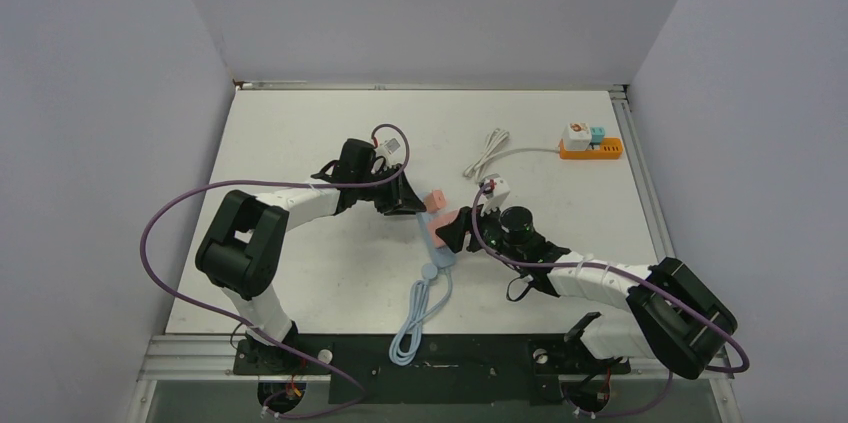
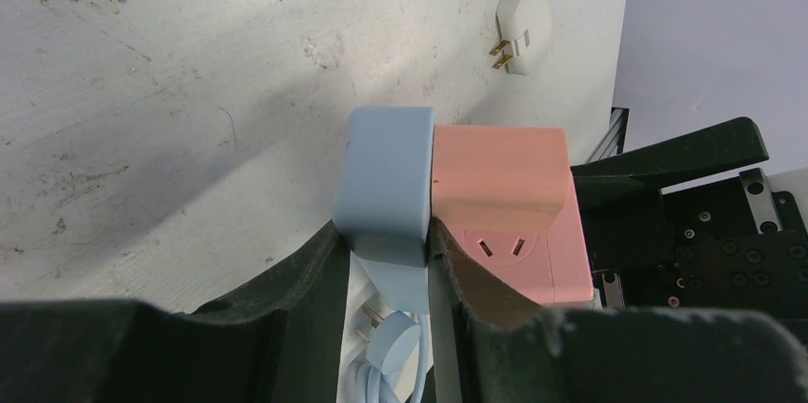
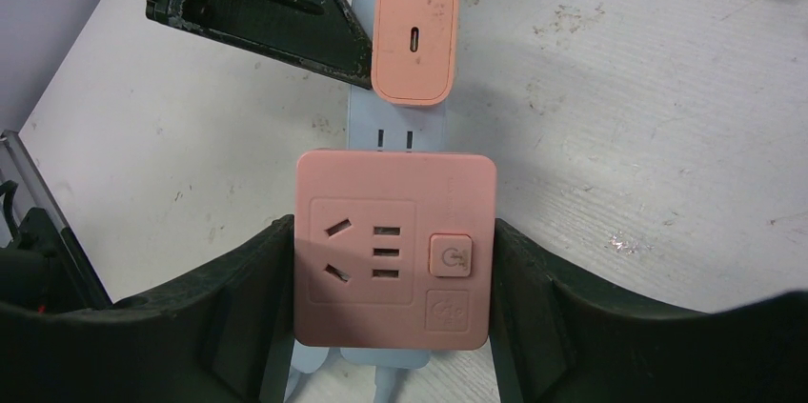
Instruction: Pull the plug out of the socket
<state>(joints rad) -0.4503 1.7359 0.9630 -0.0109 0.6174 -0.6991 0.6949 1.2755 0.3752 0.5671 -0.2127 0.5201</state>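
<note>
Blue cable coil [image 1: 410,328] at near edge of bench [image 1: 300,123], centre. Blue power strip [image 1: 441,255] runs from it to bench middle. Right gripper [image 3: 395,260] clamped on both sides of pink cube adapter [image 3: 395,251], which sits on strip. Pink charger [image 3: 414,36] plugged in just beyond it, at strip's far end. Left gripper [image 2: 386,251] narrow, fingers [image 2: 319,274] pinching strip end just beside charger. White cable [image 1: 490,153] and orange power strip [image 1: 590,149] near far right corner

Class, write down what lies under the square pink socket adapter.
A pale blue power strip lies under the square pink socket adapter, showing at its far and near edges. The adapter's pins and the outlet beneath are covered, so unseen.
</note>
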